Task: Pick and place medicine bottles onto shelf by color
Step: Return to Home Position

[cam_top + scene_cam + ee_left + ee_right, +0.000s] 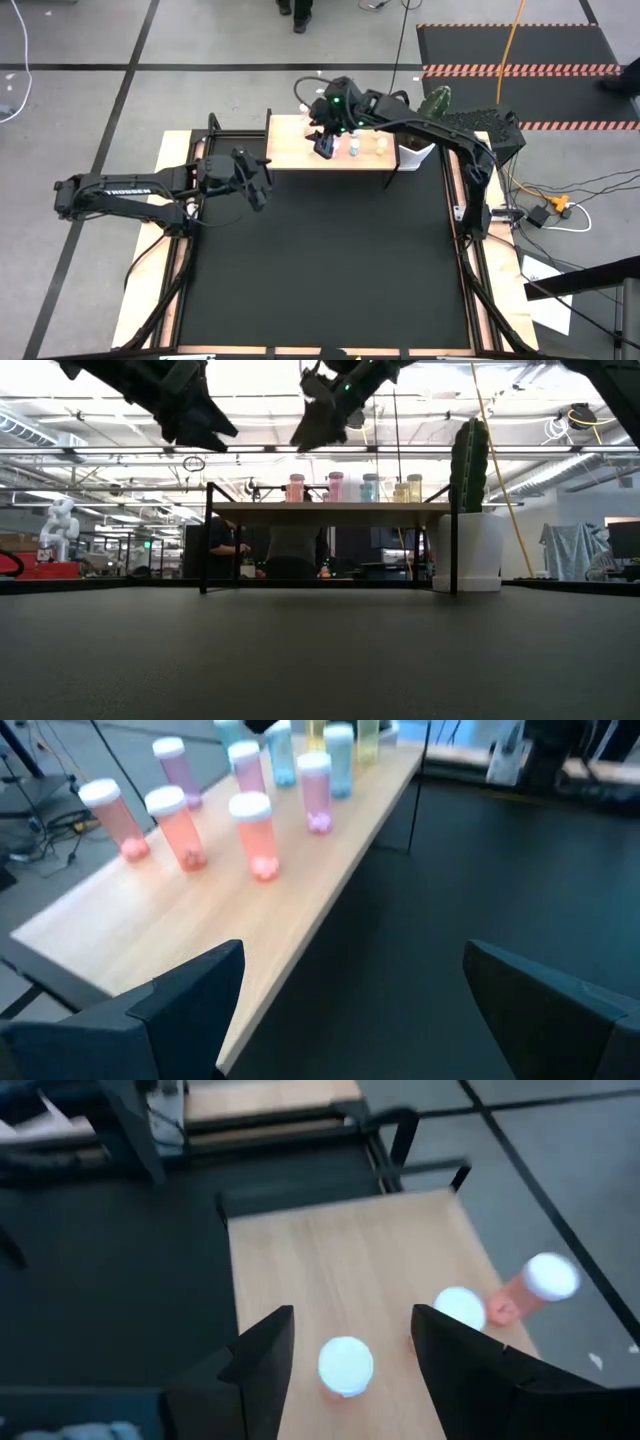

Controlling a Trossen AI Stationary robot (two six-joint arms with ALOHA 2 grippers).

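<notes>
The shelf (300, 150), a light-wood board on thin black legs, stands at the table's far edge. Several medicine bottles with white caps stand upright on it: pink ones (255, 835) toward its left, blue (337, 760) and yellowish ones (407, 489) farther right. My right gripper (352, 1320) hovers open above the shelf. One pink bottle's white cap (345, 1363) shows below and between its fingers, apart from them, and two more pink bottles (530, 1285) stand beside it. My left gripper (352, 955) waits open above the black mat, near the shelf's left end.
A green cactus (470, 465) in a white pot (468, 550) stands at the shelf's right end. The black mat (320, 260) in front of the shelf is bare. People (290, 550) show beyond the table behind the shelf.
</notes>
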